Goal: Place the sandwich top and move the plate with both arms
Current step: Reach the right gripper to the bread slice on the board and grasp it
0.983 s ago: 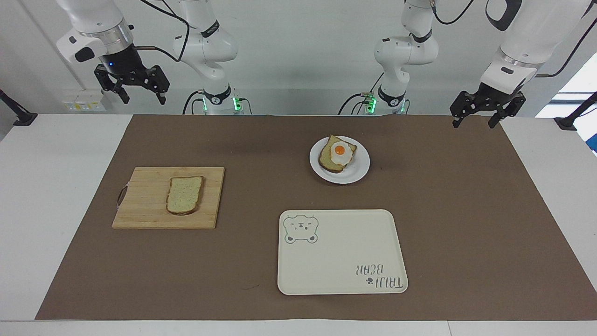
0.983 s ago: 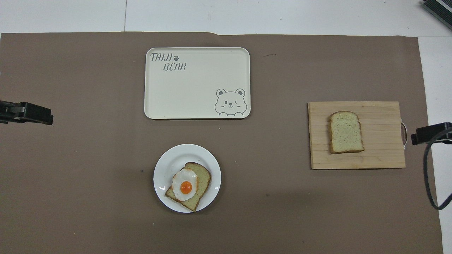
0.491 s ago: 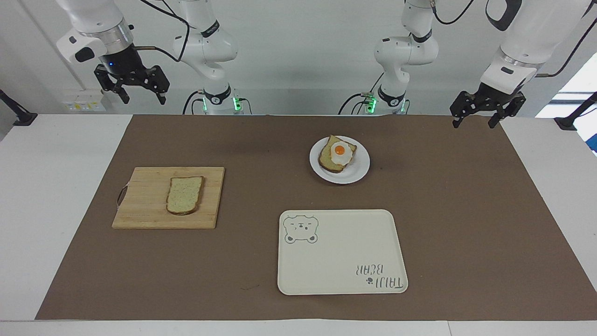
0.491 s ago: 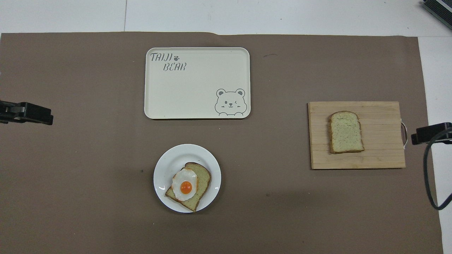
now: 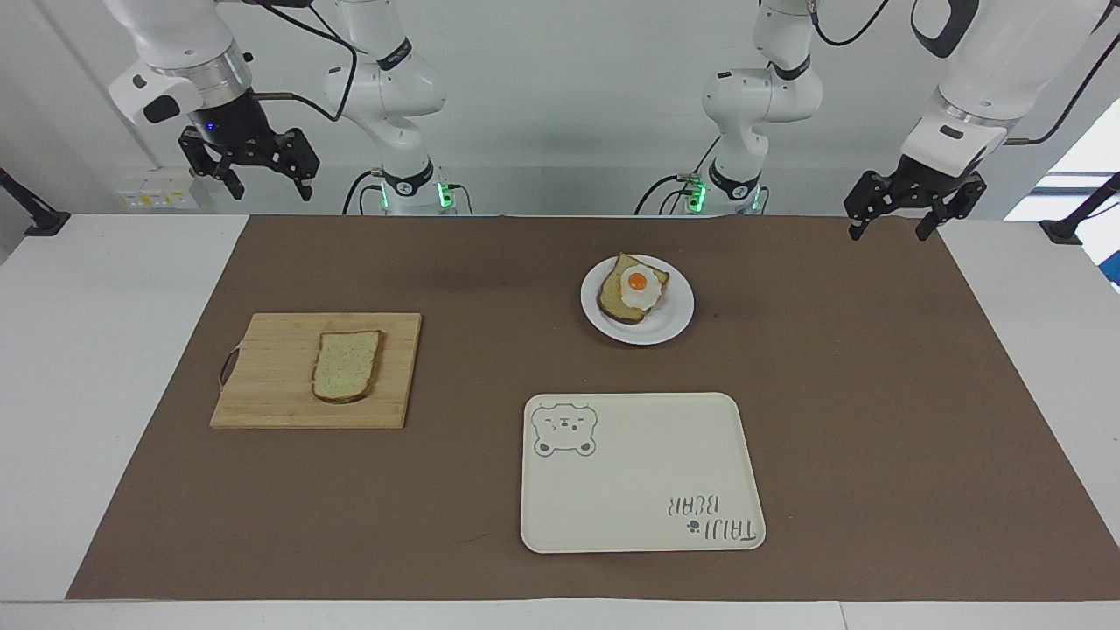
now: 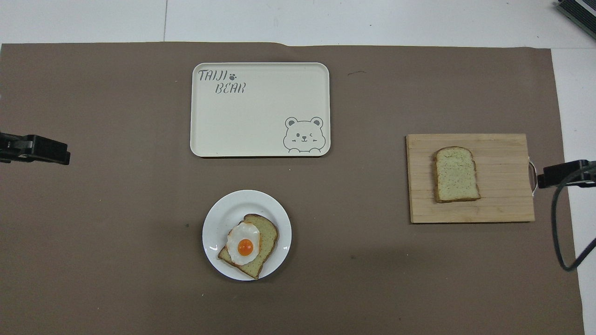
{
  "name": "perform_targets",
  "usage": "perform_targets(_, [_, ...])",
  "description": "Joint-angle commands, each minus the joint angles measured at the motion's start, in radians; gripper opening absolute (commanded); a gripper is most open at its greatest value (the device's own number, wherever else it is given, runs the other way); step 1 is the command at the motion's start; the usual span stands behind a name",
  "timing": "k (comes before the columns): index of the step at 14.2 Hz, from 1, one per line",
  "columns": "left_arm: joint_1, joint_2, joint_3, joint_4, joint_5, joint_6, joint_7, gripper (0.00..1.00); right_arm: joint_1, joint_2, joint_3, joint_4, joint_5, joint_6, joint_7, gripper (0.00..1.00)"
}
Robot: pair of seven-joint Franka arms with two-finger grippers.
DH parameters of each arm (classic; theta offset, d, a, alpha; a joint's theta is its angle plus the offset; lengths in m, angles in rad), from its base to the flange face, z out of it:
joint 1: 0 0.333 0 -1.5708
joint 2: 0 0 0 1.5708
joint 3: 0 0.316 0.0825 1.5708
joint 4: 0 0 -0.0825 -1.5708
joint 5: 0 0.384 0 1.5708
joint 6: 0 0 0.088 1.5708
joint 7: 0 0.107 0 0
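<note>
Edging down since a second ago, the right gripper now shows in the overhead view with its tip just at the handle end of the cutting board. Nothing else has shifted. It hangs high over the right arm's end of the table, fingers spread and holding nothing.

Below it, the sandwich top lies flat on the board, touched by nothing. Its long axis runs away from the robots, with the flat base nearer to them and the rounded crust farther. The narrower width therefore crosses the table lengthwise, and I judge that is the span a descending claw would close across. The slice sits toward the table's middle from the right gripper and well below it, so the coming move is inward and down.

Next along, the plate carries the egg slice and lies nearer to the robots than the tray, apart from it.

At the left arm's end, the left gripper waits over the left side of the brown mat, fingers spread and empty. It is well apart from the bread, so the right arm is plainly the closer one for the pick.
</note>
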Motion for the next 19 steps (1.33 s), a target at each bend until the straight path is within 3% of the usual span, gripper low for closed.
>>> perform_targets(1, [0.009,-0.004,-0.002,0.001,-0.001,-0.012,0.016,1.00,-0.011,-0.024,0.006,-0.085,-0.014,0.086,-0.028,1.00])
perform_targets(7, [0.009,-0.004,-0.002,0.001,-0.001,-0.012,0.016,1.00,-0.039,0.016,0.006,-0.195,-0.013,0.251,-0.065,1.00])
perform_targets(15, [0.009,-0.004,-0.002,0.001,-0.001,-0.012,0.016,1.00,-0.065,0.195,0.006,-0.208,0.002,0.419,-0.065,1.00])
perform_targets(19, [0.009,-0.004,-0.002,0.001,-0.001,-0.012,0.016,1.00,-0.066,0.215,0.006,-0.315,0.002,0.573,-0.065,1.00])
